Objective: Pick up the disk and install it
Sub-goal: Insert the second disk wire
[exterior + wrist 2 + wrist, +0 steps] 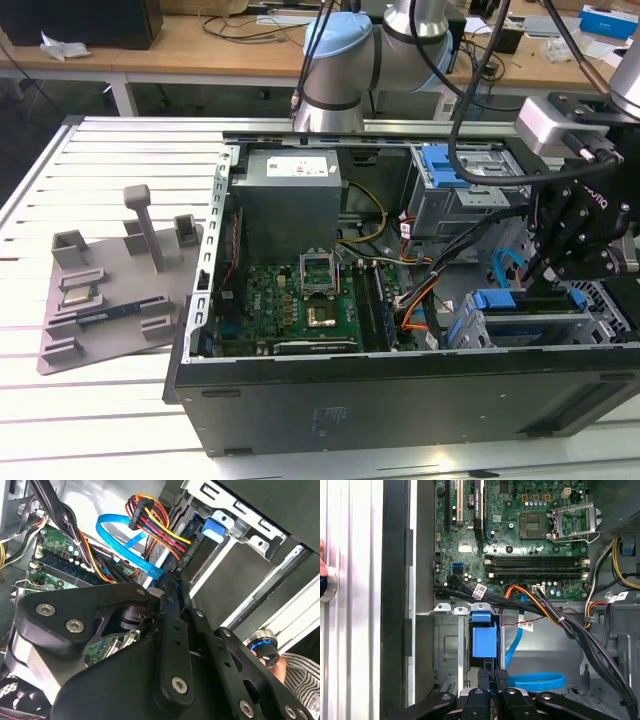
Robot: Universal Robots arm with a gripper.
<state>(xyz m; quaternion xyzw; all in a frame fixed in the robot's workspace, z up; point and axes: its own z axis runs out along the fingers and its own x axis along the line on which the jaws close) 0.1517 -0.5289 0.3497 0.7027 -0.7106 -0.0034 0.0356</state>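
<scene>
Matte black and angular, the claw (560,285) hangs over the open computer case (400,400) at the exterior view's right, its fingers (501,676) pressed nearly together on the thin upper edge of the disk (535,312). That flat black slab, framed in glossy blue plastic, stands on edge in the grey sheet-metal drive cage (530,330), directly at six o'clock beneath the claw.

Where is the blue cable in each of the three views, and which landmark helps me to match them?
Exterior view: the blue cable is at the exterior view's right, inside the case.
Second wrist view: it loops beside the red-and-yellow wires.
First wrist view: it runs beside the blue latch.
Shared landmark: the green motherboard.
</scene>
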